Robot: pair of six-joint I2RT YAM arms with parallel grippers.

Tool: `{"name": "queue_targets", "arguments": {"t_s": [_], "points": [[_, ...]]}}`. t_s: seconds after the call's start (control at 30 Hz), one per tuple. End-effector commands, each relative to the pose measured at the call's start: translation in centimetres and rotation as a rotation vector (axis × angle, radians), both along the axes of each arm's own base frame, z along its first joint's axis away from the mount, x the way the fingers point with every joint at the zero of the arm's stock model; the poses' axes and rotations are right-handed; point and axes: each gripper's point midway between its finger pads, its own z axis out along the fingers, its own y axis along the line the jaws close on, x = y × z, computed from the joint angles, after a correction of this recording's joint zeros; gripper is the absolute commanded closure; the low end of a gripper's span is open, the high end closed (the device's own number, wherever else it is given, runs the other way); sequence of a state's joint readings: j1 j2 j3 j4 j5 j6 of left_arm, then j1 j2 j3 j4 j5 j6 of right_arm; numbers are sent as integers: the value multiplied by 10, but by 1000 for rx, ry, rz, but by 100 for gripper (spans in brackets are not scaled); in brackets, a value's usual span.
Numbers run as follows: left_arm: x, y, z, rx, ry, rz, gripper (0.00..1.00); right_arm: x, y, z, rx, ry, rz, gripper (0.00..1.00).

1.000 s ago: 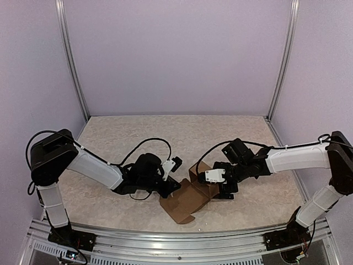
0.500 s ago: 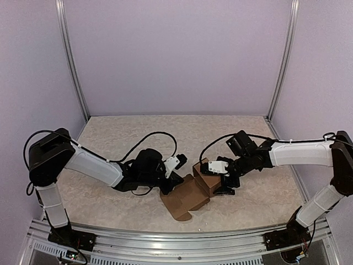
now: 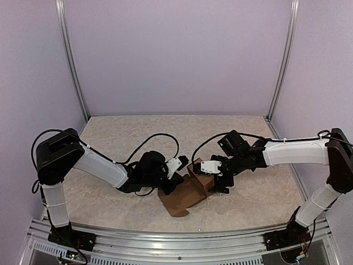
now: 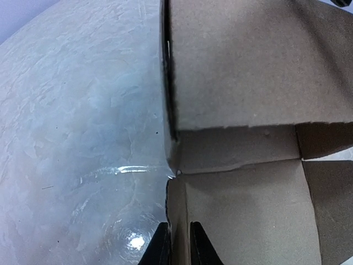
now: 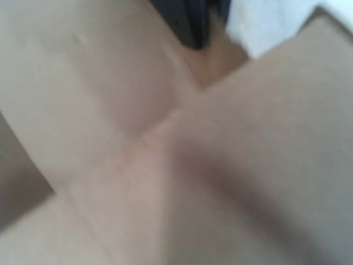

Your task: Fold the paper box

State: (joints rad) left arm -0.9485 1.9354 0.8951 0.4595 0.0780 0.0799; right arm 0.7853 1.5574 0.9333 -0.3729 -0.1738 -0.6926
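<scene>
Both grippers have moved inward on the paper box (image 3: pixel 185 196), which lies lower centre in the top view. The left gripper (image 4: pixel 177 249) stands slightly open around its left flap edge. The right gripper (image 3: pixel 222 183), jaws spread wide, sits against the raised right-hand part. The box's long axis runs lower left to upper right between them.

Right wrist camera is swamped: the blurred brown cardboard box (image 5: pixel 165 165) fills most of it, and a dark shape at the top is too soft to name. On the left wrist, only the left gripper (image 4: pixel 177 245) fingertips poke in at the bottom edge, and the box runs off top and right. From above, the right gripper (image 3: pixel 219 181) fingertips are lost against the box.
</scene>
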Motion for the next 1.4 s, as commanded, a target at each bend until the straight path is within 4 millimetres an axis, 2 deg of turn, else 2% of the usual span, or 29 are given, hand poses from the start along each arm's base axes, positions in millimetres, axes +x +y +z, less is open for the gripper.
{"name": "queue_targets", "arguments": {"t_s": [0.0,0.2,0.23,0.33,0.4,0.47,0.53,0.63,0.73,0.83,1.13,1.23,1.37], "points": [[4,7,4,-17,-31,41,85,-2,2,-12,-19,36,-15,2],[0,19,56,-83,-112,91,71,-3,3,-12,-6,38,-16,3],[-2,22,60,-77,-121,107,69,-3,3,-11,-2,38,-16,3],[-29,18,74,-81,-122,78,66,-3,4,-9,3,39,-17,3],[-59,9,74,-92,-79,21,63,-4,4,-9,6,42,-17,3],[-85,-1,66,-85,-30,-15,61,-4,4,-10,10,45,-16,2],[-100,-9,47,-56,11,-19,60,-4,4,-10,10,46,-17,2],[-113,-26,37,-72,26,-27,56,-5,4,-11,14,51,-18,2],[-113,-42,23,-46,31,-25,55,-6,4,-9,21,51,-20,2],[-106,-47,12,-20,21,7,58,-7,3,-5,30,43,-20,2],[-92,-41,0,-19,77,24,85,-11,2,-2,41,37,2,1],[-87,-38,-1,-31,104,32,92,-13,4,2,52,30,26,1],[-80,-35,-2,-40,127,51,95,-19,11,8,58,7,64,1]]}}
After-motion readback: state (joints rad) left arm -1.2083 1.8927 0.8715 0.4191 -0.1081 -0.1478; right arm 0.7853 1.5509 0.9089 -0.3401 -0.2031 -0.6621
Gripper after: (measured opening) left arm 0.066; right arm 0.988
